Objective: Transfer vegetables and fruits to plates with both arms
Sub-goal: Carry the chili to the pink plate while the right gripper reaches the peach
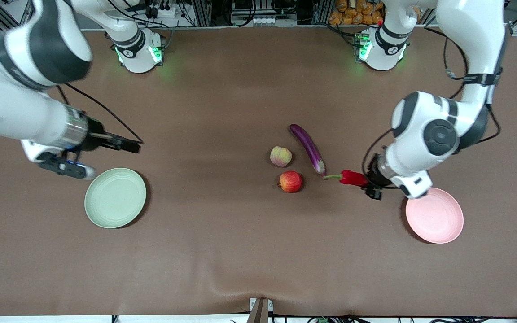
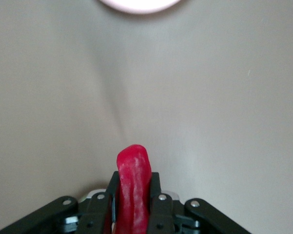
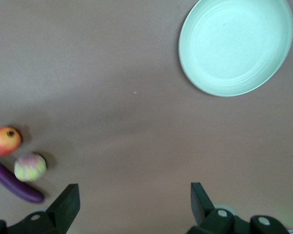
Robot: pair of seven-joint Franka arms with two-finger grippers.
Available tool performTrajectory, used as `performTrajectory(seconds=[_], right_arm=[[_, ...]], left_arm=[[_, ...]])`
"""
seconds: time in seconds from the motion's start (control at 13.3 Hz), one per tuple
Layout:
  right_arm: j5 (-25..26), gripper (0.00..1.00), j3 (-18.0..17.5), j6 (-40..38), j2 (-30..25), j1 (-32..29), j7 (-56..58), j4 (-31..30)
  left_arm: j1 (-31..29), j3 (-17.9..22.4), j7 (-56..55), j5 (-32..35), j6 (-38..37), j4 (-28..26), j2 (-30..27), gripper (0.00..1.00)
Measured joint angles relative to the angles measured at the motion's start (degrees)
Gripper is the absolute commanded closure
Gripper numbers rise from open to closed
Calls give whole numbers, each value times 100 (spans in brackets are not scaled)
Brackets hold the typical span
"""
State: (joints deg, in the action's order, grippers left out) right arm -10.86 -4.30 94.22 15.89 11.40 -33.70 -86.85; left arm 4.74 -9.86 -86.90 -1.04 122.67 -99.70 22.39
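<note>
The right hand (image 1: 124, 144) hangs over bare counter (image 1: 222, 251) toward the right arm's end, just above the far rim of the mint green plate (image 1: 115, 198). Its black fingers (image 3: 67, 202) are spread wide apart with nothing between them. The plate is round, shallow and matte, with faint concentric rings inside.

The brown counter has a smooth, slightly rippled skin. Near its middle lies a cluster of produce. The pale yellow-green fruit (image 1: 281, 156) is round with a pink blush; the red apple-like fruit (image 1: 291, 181) lies just beside it, nearer the front camera. The eggplant (image 1: 308, 148) is long, slender and glossy purple, slanting beside both fruits on the side toward the left arm's end.

The red chili pepper (image 1: 352, 178) is shiny, and its green stem points toward the eggplant's tip. The left hand (image 1: 372, 184) is clamped on the pepper's narrow end, well above the counter; in the left wrist view the red flesh (image 2: 133, 190) stands squeezed between the two black fingers (image 2: 157, 209).

The pale pink plate (image 1: 434, 216), round and shallow like the green one, sits just beside that hand, nearer the front camera.
</note>
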Motion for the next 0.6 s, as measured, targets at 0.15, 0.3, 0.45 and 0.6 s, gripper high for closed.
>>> performTrajectory(seconds=[0.15,0.3,0.45,0.6], right_arm=[[-115,0,-6,444,399,438,-758,-4],[-155,0,-11,1102,839,929,-1772,-13],[-161,0,-15,1945,1364,1413,-2811,-24],[-161,0,-14,2716,1928,1819,-3676,-31]], left_arm=[[-525,22,1147,34,-5,-29,73,100],[-1014,36,2073,400,-4,-50,195,100],[-1442,40,2896,793,142,-37,415,100],[-1747,39,3671,1006,412,107,766,100]])
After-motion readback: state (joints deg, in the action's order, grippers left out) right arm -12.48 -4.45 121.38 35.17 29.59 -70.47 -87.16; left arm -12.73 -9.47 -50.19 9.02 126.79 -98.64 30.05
